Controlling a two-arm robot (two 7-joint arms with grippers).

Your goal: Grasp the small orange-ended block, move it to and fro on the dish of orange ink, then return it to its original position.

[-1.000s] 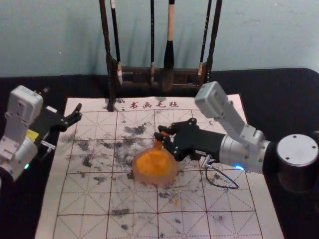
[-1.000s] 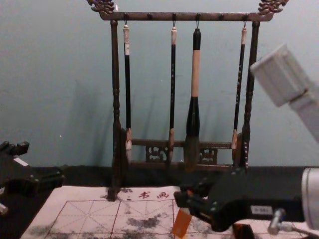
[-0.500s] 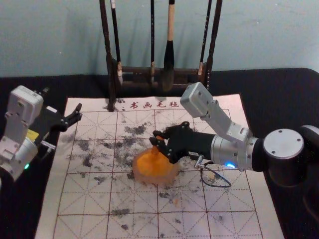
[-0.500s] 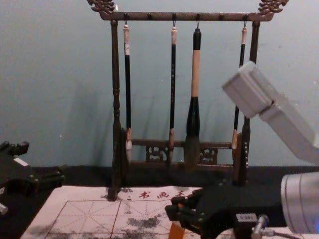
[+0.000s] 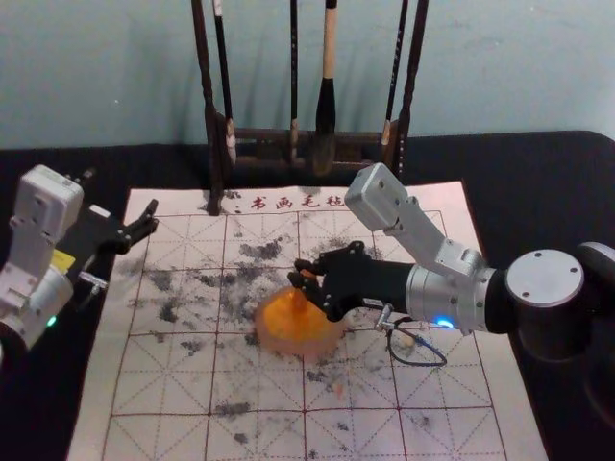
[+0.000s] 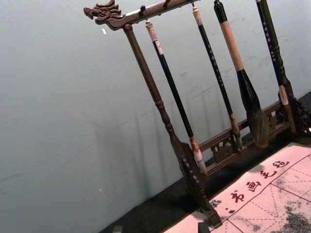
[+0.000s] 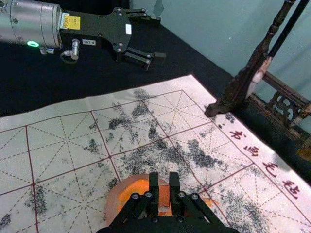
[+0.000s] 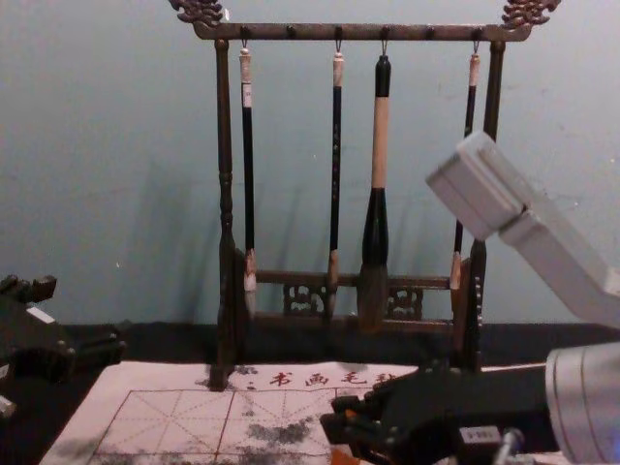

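Over the dish of orange ink (image 5: pixel 285 331), my right gripper (image 5: pixel 306 275) is shut on the small block (image 5: pixel 304 291), whose lower end stands at the dish's far part. In the right wrist view the orange block (image 7: pixel 164 196) is pinched between the fingertips of my right gripper (image 7: pixel 164 189), with the dish (image 7: pixel 112 203) behind it. The chest view shows the block's orange end (image 8: pixel 343 455) below the right gripper (image 8: pixel 341 432). My left gripper (image 5: pixel 146 223) stays parked at the mat's left edge, its fingers apart.
A dark wooden rack (image 5: pixel 213 144) with several hanging brushes stands behind the far edge of the ink-spotted mat (image 5: pixel 192 394). The right forearm (image 5: pixel 452 293) reaches across the mat's right side. The wall is behind the rack.
My right gripper has moved left and a little lower with the block, bringing it down to the ink dish. The left arm has stayed still.
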